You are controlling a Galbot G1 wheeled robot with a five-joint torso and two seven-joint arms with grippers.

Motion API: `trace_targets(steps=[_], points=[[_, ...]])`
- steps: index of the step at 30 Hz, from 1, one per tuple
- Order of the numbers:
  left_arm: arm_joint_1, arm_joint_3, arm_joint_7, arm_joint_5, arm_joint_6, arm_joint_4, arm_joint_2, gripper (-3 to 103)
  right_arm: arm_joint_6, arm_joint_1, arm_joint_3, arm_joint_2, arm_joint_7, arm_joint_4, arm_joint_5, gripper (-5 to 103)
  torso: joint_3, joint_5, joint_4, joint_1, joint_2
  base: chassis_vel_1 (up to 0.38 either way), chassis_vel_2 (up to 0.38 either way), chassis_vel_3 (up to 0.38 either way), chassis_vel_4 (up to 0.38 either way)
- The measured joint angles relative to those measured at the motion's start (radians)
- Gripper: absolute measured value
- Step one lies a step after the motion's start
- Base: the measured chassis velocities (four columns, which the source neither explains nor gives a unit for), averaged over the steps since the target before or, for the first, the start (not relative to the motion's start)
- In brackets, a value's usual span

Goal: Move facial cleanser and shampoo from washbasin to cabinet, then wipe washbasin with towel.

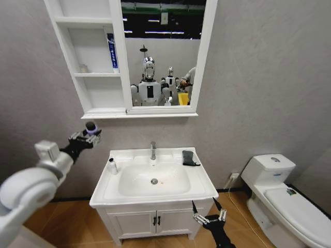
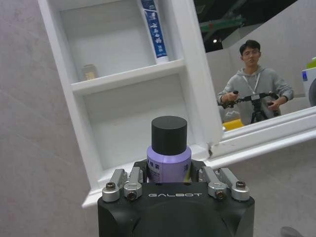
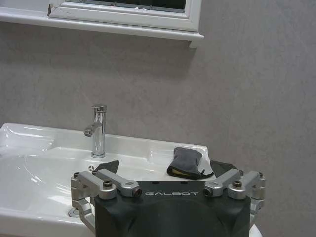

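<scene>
Head view, nearest first: the right gripper (image 1: 209,208) hangs low in front of the washbasin's (image 1: 103,195) front right corner, its fingers spread wide and holding nothing. In the right wrist view the same gripper (image 3: 167,175) faces the basin top with the dark grey towel (image 3: 184,162) lying folded beyond it, apart from the fingers, on the right rear part of the rim. The chrome tap (image 3: 98,129) stands upright at the middle of the back edge.

On the washbasin's left rim, near the back, a small white bottle (image 1: 112,166) stands upright (too small to read any label). The towel (image 1: 189,157) sits on the opposite side, right of the tap (image 1: 153,150), and the oval bowl lies between them.

Higher and to the left, the left gripper (image 1: 87,136) is raised beside the wall, below and to the left of the cabinet's (image 1: 78,86) bottom edge. It is closed around a lilac bottle (image 1: 91,128) with a dark cap. The left wrist view shows that bottle (image 2: 169,160) upright between the fingers (image 2: 125,184), with the cabinet's (image 2: 127,76) open shelves beyond it. On the shelf above the lowest compartment stand a blue and white tube (image 2: 153,30), upright against the right wall, and a small pale jar (image 2: 89,72) toward the left. The mirror (image 1: 161,51) adjoins the shelves on the right.
</scene>
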Motion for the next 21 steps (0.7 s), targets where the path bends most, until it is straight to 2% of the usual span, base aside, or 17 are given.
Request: trace_targets(steps=[2,3,5,9,10,16,21], points=[[-0.085,0.031,0.002,-0.057,0.041,0.069,0.054,43,0.000,0.010,-0.001,0.001,-0.001,-0.005,0.001,100,0.000,0.0005,0.0001,0.000,0.000,0.000,0.000,0.000,0.000],[-0.085,0.031,0.002,-0.057,0.041,0.069,0.054,43,0.000,0.010,-0.001,0.001,-0.001,-0.005,0.001,100,0.000,0.0005,0.0001,0.000,0.000,0.000,0.000,0.000,0.000],[-0.136,0.047,0.034,-0.098,0.077,0.158,0.106,43,-0.001,0.014,-0.002,0.002,-0.002,-0.010,0.002,100,0.000,-0.0001,0.0003,0.000,0.000,0.000,0.000,0.000,0.000],[-0.175,0.053,0.069,-0.133,0.088,0.236,0.135,43,-0.002,0.016,-0.004,-0.004,-0.004,-0.015,0.002,100,0.000,-0.0002,0.0004,0.000,0.000,0.000,0.000,0.000,0.000],[-0.175,0.053,0.069,-0.133,0.088,0.236,0.135,43,-0.002,0.016,-0.004,-0.004,-0.004,-0.015,0.002,100,0.000,-0.0002,0.0004,0.000,0.000,0.000,0.000,0.000,0.000],[-0.188,0.057,0.155,-0.123,0.080,0.279,0.174,43,-0.004,0.015,-0.006,-0.006,-0.007,-0.020,-0.001,100,0.000,0.0004,0.0003,0.000,0.000,0.000,0.000,0.000,0.000],[-0.159,0.062,0.182,-0.122,0.076,0.255,0.176,43,-0.004,0.012,-0.015,0.001,-0.011,-0.025,-0.010,100,0.000,0.0003,-0.0001,0.000,0.000,0.000,0.000,0.000,0.000]])
